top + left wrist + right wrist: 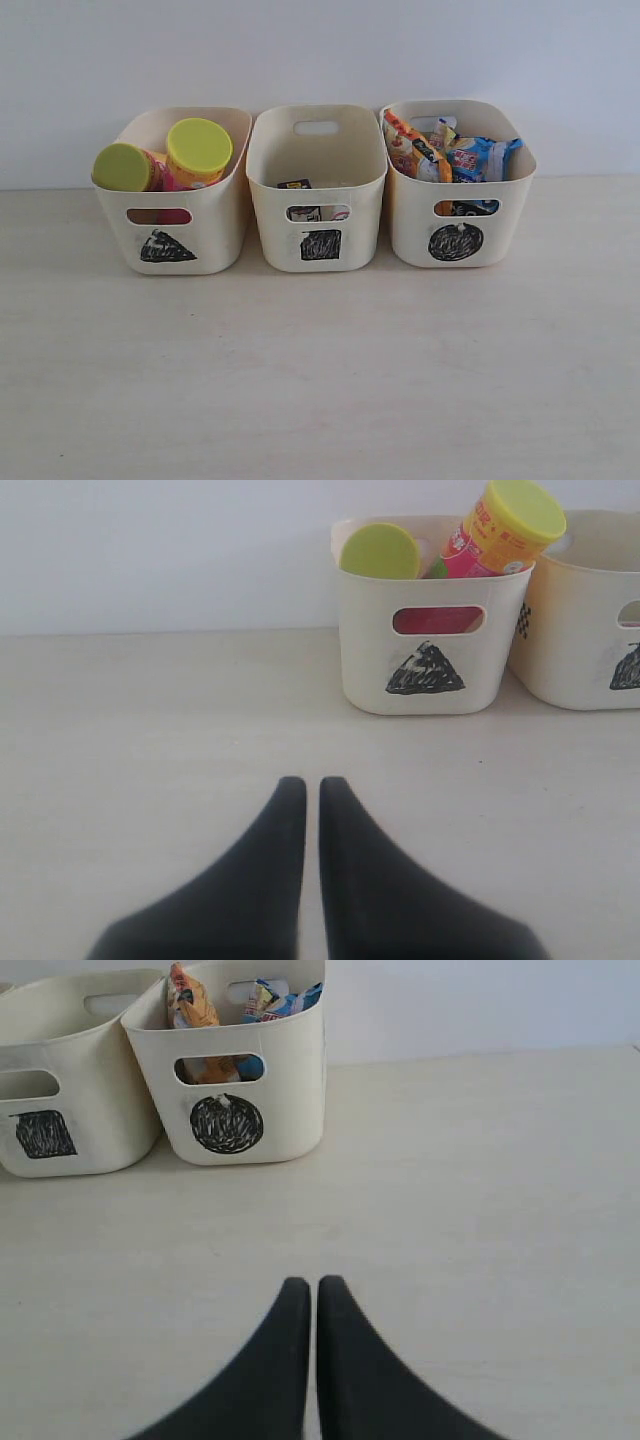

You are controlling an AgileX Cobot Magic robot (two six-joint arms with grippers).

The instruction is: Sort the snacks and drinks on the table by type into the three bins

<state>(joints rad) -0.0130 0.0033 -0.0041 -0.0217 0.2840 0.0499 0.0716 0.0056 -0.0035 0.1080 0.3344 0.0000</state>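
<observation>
Three cream bins stand in a row at the back of the table. The triangle bin on the left holds two chip tubes with yellow-green lids, one yellow, one pink. In the middle, the square bin has box cartons low inside, barely showing. The circle bin on the right holds the orange bag and the blue bag. My left gripper is shut and empty over bare table, short of the triangle bin. Shut and empty too, my right gripper hovers before the circle bin. Neither gripper shows in the exterior view.
A plain white wall rises right behind the bins. The pale wooden table stretches wide in front of them.
</observation>
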